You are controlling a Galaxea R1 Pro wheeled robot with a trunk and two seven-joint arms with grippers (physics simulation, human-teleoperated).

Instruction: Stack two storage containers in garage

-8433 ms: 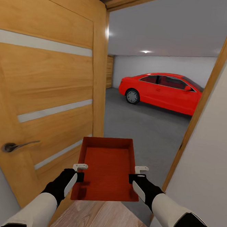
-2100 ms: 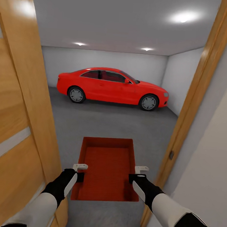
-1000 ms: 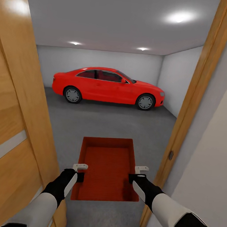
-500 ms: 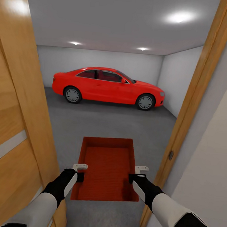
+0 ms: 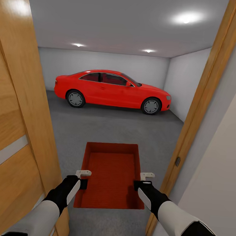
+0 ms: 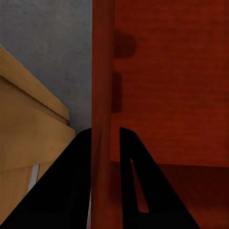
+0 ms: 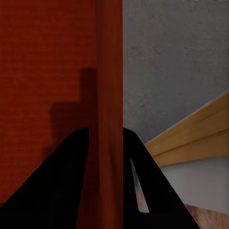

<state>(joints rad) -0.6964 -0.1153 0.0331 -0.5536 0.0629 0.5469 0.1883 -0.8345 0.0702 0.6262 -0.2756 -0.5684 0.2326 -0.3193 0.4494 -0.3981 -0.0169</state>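
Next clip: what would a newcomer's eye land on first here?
The bright red car parked side-on against the garage's white back wall, beyond the doorway. Nearer, a red-orange open-topped storage bin is held level over the grey concrete floor, the left gripper and right gripper each clamped on a side wall.

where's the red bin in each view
Head view: the bin sits low centre, held between both grippers over the grey floor.
Left wrist view: its wall runs up between the jaws.
Right wrist view: the opposite wall runs up between the jaws.
Shared landmark: the grey floor beside the bin.
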